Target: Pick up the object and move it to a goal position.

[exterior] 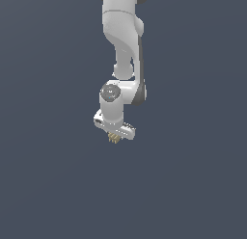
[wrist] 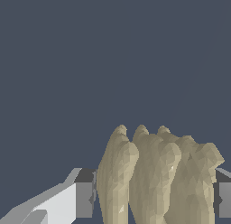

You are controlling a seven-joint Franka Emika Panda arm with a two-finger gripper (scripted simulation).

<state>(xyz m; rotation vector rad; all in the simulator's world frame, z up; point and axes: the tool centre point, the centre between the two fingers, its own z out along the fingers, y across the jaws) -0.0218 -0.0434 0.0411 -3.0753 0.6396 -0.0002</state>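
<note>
The object (exterior: pixel 114 138) is a small tan lump with several parallel ridges. In the exterior view it hangs just under the white hand of the arm, near the middle of the picture. My gripper (exterior: pixel 114 137) is shut on it. In the wrist view the object (wrist: pixel 155 178) fills the space between the two fingers, with a dark pad (wrist: pixel 85 198) pressed against one side and the other pad (wrist: pixel 224 198) against the opposite side. The fingers themselves are mostly hidden in the exterior view.
A flat dark grey-blue ground (exterior: pixel 48 185) fills both views. The white arm (exterior: pixel 123 35) comes down from the top of the exterior view. No goal marker or other object shows.
</note>
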